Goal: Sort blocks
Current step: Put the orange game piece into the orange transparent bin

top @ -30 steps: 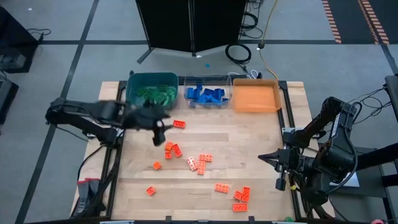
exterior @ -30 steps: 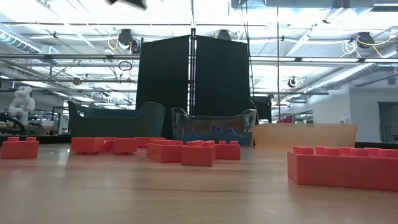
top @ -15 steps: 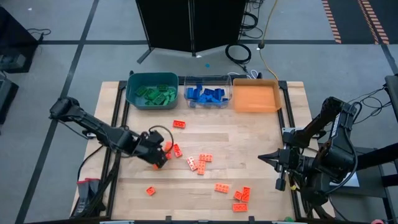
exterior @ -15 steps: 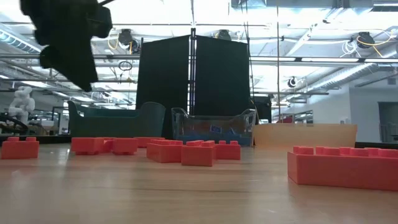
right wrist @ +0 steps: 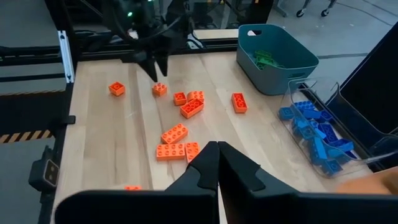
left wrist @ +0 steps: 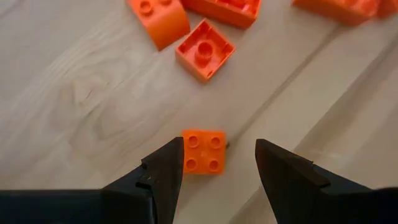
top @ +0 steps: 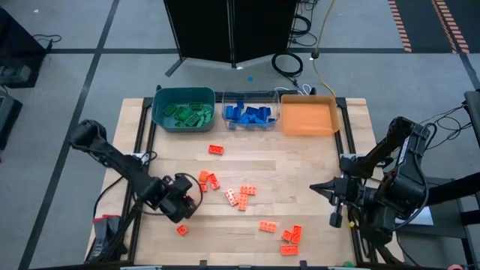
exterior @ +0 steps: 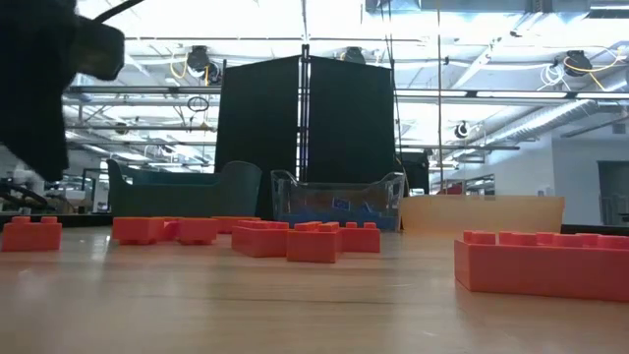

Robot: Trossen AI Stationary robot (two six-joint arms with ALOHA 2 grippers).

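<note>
Several orange-red blocks lie scattered on the wooden table, among them a cluster [top: 208, 180] at the middle and a group [top: 291, 240] at the front right. My left gripper [top: 182, 205] hangs open just above one small square orange block [left wrist: 203, 151], one finger on either side of it, not touching. The same gripper [right wrist: 155, 62] and block [right wrist: 160, 89] show in the right wrist view. Green blocks [top: 184, 113] lie in the teal bin, blue blocks [top: 250, 114] in the clear bin. My right gripper [top: 324, 189] waits shut at the table's right edge.
The teal bin [top: 184, 91], the clear bin [top: 251, 95] and the orange bin [top: 307, 120] stand in a row along the back edge. A lone orange block [top: 181, 230] lies near the front left. A dark screen stands behind the table.
My left arm has swung from beside the teal bin toward the front of the table and come down over the small square orange block. The right arm has not moved.
</note>
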